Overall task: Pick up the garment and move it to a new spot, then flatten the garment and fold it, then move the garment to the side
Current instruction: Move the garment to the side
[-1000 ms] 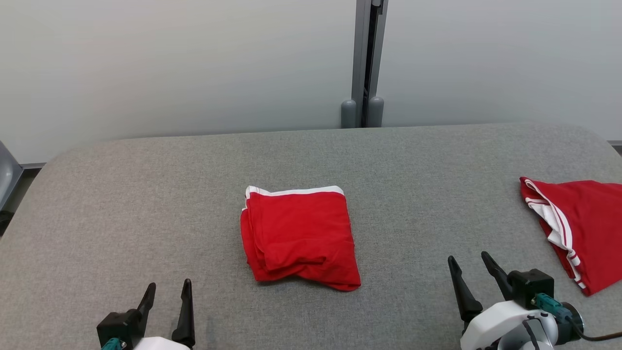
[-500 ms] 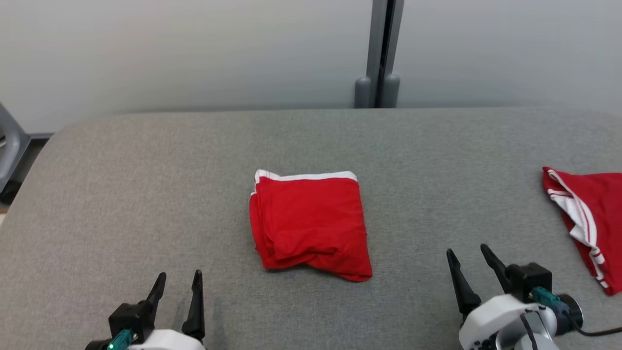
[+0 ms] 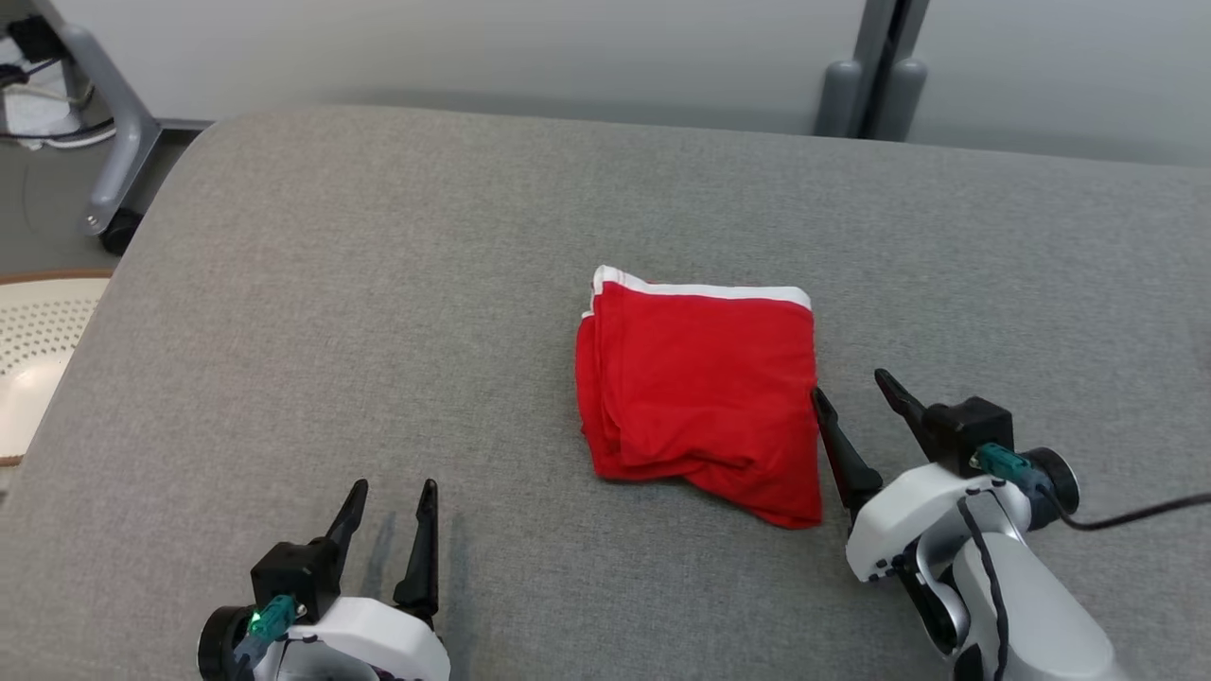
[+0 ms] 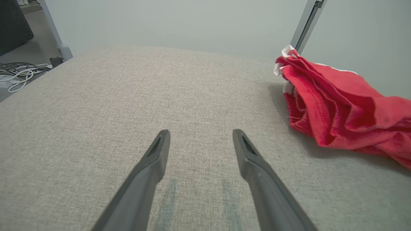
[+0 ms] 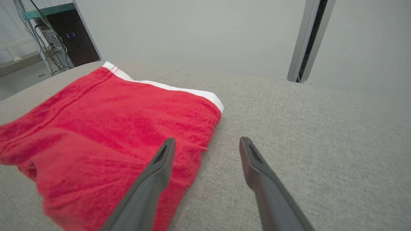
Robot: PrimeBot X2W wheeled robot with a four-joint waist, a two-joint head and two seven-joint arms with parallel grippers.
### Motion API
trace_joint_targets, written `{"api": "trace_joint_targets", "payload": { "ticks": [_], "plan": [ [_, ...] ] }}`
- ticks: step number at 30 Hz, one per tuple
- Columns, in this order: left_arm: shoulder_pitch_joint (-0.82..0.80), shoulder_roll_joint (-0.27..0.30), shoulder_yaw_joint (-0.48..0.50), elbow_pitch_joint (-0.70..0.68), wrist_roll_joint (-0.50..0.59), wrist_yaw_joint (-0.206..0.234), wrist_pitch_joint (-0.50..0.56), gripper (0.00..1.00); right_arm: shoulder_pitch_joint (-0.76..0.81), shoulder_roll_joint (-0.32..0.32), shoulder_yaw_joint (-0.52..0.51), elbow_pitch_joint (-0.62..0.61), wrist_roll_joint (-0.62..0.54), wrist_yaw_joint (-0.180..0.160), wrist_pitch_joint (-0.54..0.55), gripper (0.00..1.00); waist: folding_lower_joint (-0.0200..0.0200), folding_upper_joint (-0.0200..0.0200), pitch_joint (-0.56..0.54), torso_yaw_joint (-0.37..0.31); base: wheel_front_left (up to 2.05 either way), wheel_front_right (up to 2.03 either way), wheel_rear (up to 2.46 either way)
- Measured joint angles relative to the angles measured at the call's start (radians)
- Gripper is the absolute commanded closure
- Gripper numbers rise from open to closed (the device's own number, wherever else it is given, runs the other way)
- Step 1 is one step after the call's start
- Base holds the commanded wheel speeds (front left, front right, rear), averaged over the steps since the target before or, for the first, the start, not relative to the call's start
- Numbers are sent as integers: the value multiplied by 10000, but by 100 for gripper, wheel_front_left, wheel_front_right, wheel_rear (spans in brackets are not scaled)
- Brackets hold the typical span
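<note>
Two grippers and one garment are counted.

The right gripper [image 3: 848,383] is spread wide and holds nothing. It is angled up and to the left from the lower right of the head view. In the right wrist view one finger lies over the garment's near edge and the other over bare cloth; contact cannot be told.

The left gripper [image 3: 395,484] is also wide and empty. It is pointed straight ahead over the grey padded table [image 3: 378,284], well apart from the garment.

The garment [image 3: 700,388], red with a white band along its far edge, is lying folded near the table's middle, just beside the right gripper.

One grey post [image 3: 870,85] is seen at the wall behind.
</note>
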Motion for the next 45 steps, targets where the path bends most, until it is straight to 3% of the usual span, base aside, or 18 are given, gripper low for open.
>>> {"api": "trace_joint_targets", "payload": {
  "ticks": [10, 11, 12, 13, 20, 26, 45],
  "plan": [
    [-182, -6, -477, -27, -219, 59, 0, 0, -1473, 6, 322, 2518, 347, 0, 4, 0, 0, 0, 459, 928, 0, 0, 0],
    [-182, -2, -483, -25, -234, 73, 0, 0, -1594, 6, 322, 2759, 265, 0, 12, 5, 0, 0, 487, 969, 0, 0, 0],
    [-182, -2, -485, -23, -245, 100, 0, 0, -1680, 0, 364, 2964, 249, 0, 15, 58, 0, 0, 504, 998, 0, 0, 0],
    [-182, -4, -491, -23, -255, 100, 0, 0, -1750, -4, 460, 3154, 240, 0, 46, 98, 0, 0, 510, 1011, 0, 0, 0],
    [-184, -4, -504, 33, -228, 92, 0, 0, -2099, 36, 848, 3540, 445, 2, 44, 100, 0, 0, 420, 707, 0, 0, 0],
    [-142, -2, -378, 27, -61, 0, 0, 0, -1861, -36, 740, 3051, 474, 2, 12, 100, 0, 0, 144, -121, 0, 0, 0],
    [-199, -12, -272, 44, 278, -357, 0, 0, -695, -73, 1795, 1705, 1344, 0, 0, 100, -1, 0, -318, -4615, 0, 0, 0]
  ]
}}
